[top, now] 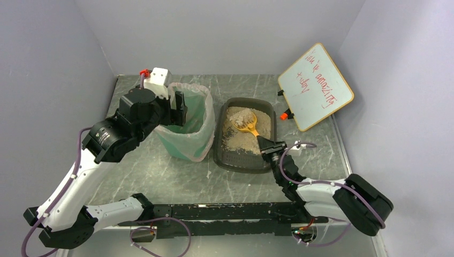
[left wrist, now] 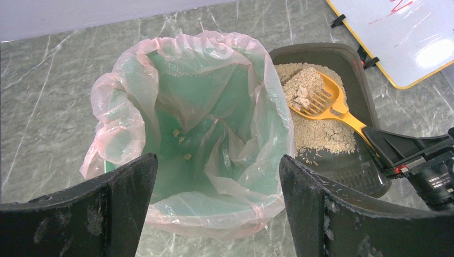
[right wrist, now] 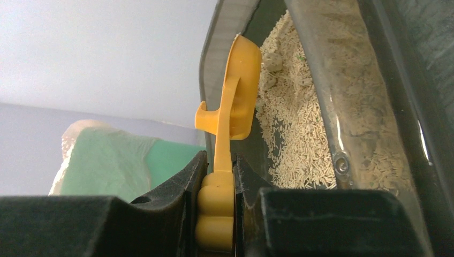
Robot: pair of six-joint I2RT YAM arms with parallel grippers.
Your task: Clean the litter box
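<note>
Orange plastic is pinched in the right gripper, its fingers clamped on the handle of the scoop (the slotted head carries a clump and loose grains). Those fingers sit over the near right corner of the litter box, which lies flat on the table just beside the green bin. Above the bin, left of the box, the left gripper hangs with fingers wide apart. Farthest back is a whiteboard.

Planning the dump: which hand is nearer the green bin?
Left. The left hand hovers open over the rim of the green bin; the right hand grips the orange scoop at the litter box beside it.
</note>
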